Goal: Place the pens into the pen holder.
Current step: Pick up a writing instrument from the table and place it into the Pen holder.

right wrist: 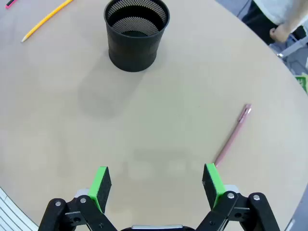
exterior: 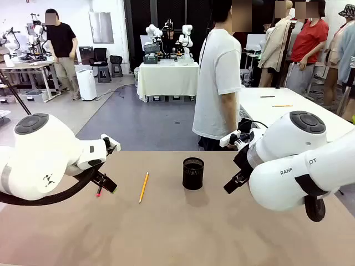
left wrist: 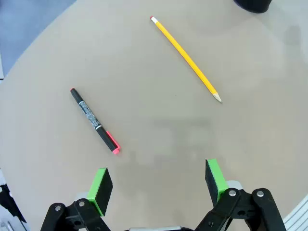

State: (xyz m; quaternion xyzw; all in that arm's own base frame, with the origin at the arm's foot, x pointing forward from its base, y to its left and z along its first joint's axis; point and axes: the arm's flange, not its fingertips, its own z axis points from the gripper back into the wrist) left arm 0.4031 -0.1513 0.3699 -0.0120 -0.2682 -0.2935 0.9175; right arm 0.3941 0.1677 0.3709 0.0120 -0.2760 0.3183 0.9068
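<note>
I am holding my left gripper open over the table, jaws wide apart, gripping nothing. The marker is lying just ahead, off to picture left, long axis slanting, red end nearest me. The pencil is lying farther out, toward the pen holder. My right gripper is hanging open and empty too, with the pink pen slanting away from its picture-right finger. The left wrist view is cutting off the holder at its top edge

Looks like a research lab: a cloth-draped table stacked with gear at twelve o'clock, black office chairs at eleven, a cluttered workbench at ten, people standing around.
</note>
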